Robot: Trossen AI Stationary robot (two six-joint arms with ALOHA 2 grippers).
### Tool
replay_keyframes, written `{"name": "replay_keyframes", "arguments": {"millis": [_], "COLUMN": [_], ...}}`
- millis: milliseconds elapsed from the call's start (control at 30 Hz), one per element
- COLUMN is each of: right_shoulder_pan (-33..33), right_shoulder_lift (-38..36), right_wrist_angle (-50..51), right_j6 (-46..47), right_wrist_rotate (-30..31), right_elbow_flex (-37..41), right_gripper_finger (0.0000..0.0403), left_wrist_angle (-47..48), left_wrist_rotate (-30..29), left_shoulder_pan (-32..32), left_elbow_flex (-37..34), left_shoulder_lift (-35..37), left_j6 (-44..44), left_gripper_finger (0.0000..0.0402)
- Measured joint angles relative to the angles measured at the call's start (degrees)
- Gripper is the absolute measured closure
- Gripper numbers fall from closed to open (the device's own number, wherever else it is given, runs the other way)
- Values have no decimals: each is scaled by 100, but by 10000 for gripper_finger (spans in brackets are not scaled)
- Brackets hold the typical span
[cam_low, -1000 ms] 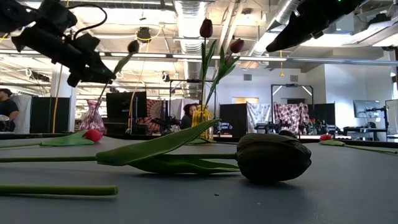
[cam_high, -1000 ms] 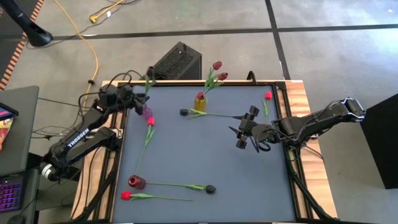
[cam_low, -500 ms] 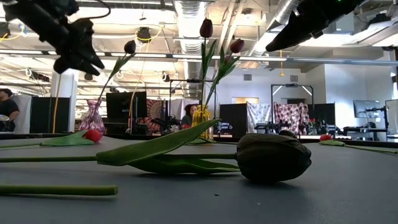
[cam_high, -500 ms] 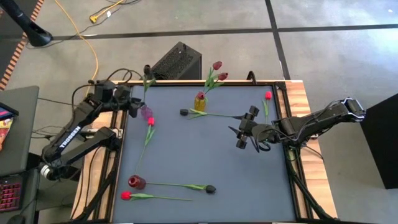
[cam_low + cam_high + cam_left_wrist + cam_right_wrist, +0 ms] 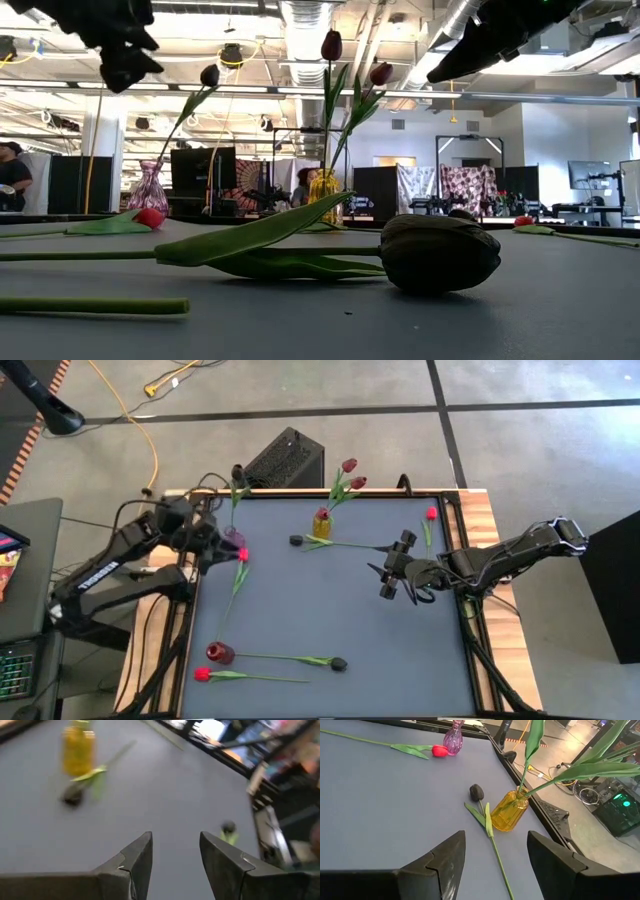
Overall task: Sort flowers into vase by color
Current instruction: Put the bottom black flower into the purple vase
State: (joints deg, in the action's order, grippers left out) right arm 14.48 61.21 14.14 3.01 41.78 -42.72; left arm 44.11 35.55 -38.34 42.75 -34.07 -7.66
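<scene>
Left gripper [image 5: 205,540], jaws apart and empty, hovers upper left beside the pink vase [image 5: 236,539]. Move on past the red tulip [image 5: 241,555] stem just below, toward the flowers lying lower left. Right gripper [image 5: 390,575] waits mid-right, jaws apart.

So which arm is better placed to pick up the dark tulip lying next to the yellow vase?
Probably the right. The right gripper, open and empty, hovers just beyond the dark tulip's stem end, facing the yellow vase. The left gripper, also open, sits farther off by the purple vase.

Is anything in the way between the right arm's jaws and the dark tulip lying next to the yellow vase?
Nothing visible. Only bare mat lies between the open right gripper and the dark tulip beside the yellow vase.
</scene>
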Motion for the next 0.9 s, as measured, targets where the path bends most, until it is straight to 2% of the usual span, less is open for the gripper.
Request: {"name": "replay_keyframes", "arguments": {"millis": [267, 533, 767, 900], "right_shoulder_pan": [0, 2, 1, 1], "right_shoulder_lift": [-2, 0, -2, -2], "right_wrist_angle": [-16, -7, -7, -15], "right_j6": [15, 13, -4, -4], "right_wrist_rotate": [0, 0, -144, -155], "right_elbow_flex": [0, 0, 0, 0], "right_gripper_finger": [163, 163, 163, 163], "left_wrist_angle": [-1031, -2346, -3321, -3487], "left_wrist_rotate": [-20, -63, -808, -1490], "left_shoulder_pan": [1871, 3525, 4577, 5020], "left_elbow_flex": [-49, -49, -49, -49], "left_shoulder_lift": [-765, -1924, -3011, -3577], "left_j6": [52, -24, -69, -197], "left_gripper_finger": [250, 250, 250, 250]}}
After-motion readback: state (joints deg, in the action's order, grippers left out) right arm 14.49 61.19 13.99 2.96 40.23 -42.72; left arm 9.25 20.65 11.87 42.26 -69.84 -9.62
